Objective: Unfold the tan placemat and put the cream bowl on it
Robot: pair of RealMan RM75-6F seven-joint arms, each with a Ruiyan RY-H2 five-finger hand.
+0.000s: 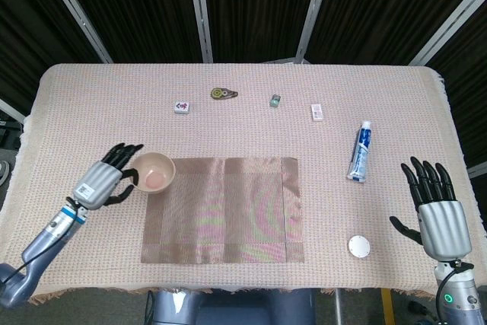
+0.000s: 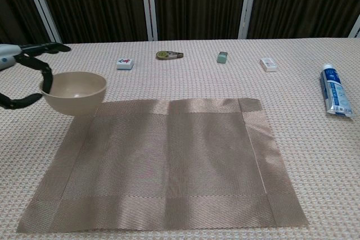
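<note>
- At the left edge of the tan placemat (image 1: 222, 209), my left hand (image 1: 104, 181) held the cream bowl (image 1: 154, 172) by its rim, upright, over the mat's far-left corner.
- From the chest view I could not tell whether the bowl touched the mat or hung just above it.
- The placemat lay unfolded and flat in the middle of the worktop (image 1: 76, 104), which was covered in a pale woven cloth.
- My right hand (image 1: 440, 217) hovered at the near right edge, fingers spread, holding nothing.
- A toothpaste tube (image 1: 360, 151) lay beyond that hand, and a small white disc (image 1: 359, 246) just left of it.
- Along the far side sat a mahjong tile (image 1: 183, 106), a tape dispenser (image 1: 224, 93), a small green block (image 1: 275, 100) and a white eraser (image 1: 317, 113).
</note>
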